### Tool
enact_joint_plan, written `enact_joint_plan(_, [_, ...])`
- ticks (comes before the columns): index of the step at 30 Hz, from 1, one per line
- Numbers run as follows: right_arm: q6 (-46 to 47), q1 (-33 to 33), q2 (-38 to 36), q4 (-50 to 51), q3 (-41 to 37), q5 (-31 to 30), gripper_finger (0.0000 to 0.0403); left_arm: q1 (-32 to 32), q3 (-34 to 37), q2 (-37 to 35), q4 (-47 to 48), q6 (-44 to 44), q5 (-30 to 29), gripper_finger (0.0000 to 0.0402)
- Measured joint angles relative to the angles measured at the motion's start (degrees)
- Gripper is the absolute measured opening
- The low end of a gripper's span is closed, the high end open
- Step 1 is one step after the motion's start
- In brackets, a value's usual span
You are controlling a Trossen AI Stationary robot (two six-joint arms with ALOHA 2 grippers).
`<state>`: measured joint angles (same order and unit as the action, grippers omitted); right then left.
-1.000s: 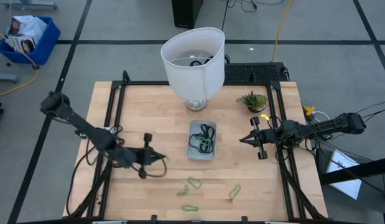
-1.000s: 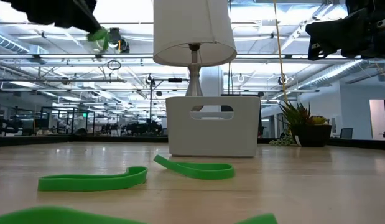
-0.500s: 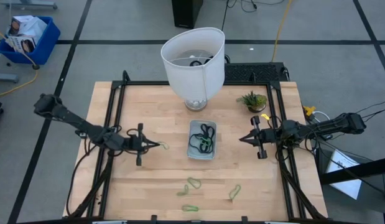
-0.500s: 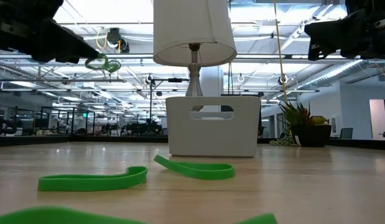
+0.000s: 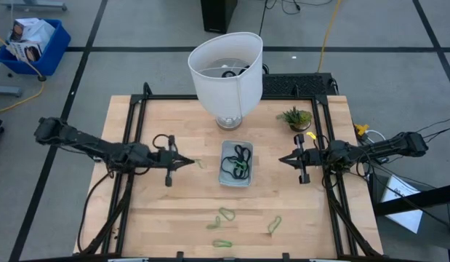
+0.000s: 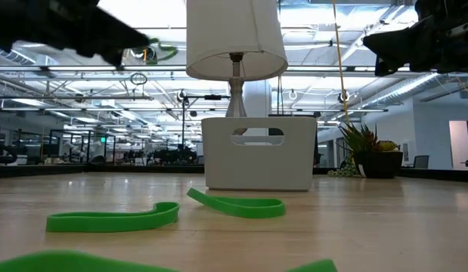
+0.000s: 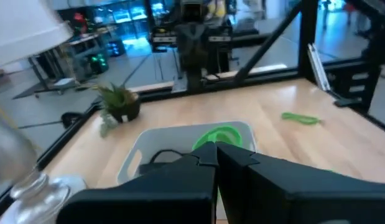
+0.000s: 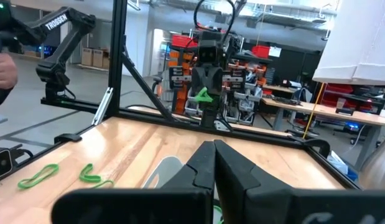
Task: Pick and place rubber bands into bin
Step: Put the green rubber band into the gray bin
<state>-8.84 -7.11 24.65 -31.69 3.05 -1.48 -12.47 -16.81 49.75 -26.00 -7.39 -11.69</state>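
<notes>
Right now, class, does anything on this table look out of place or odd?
Yes. Four light-green rubber bands lie loose on the wood near the front edge, outside the bin. A big white lampshade also stands behind the bin.

Light-grey bin (image 5: 235, 177) mid-table with black and green rubber bands (image 5: 238, 161) inside (four green loose on the wood)

The only readable text is "TROSSEN", in white letters on a dark robot arm (image 8: 61, 28) at ten o'clock.
</notes>
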Motion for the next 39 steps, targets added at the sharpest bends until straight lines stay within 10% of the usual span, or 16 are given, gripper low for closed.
enact_joint_plan(21, [0.2,0.0,0.0,-0.2,-0.1,0.1,0.0,12.8,-36.0,46.2,11.8,-8.6,23.8,0.0])
enact_joint_plan(30, [-0.1,0.0,0.0,0.2,-0.1,0.2,0.0,15.0,-37.9,51.5,11.9,-5.2,25.3,0.001])
enact_joint_plan(39, [-0.2,0.0,0.0,0.2,-0.2,0.3,0.0,14.8,-38.0,50.5,12.2,-3.9,25.4,0.012])
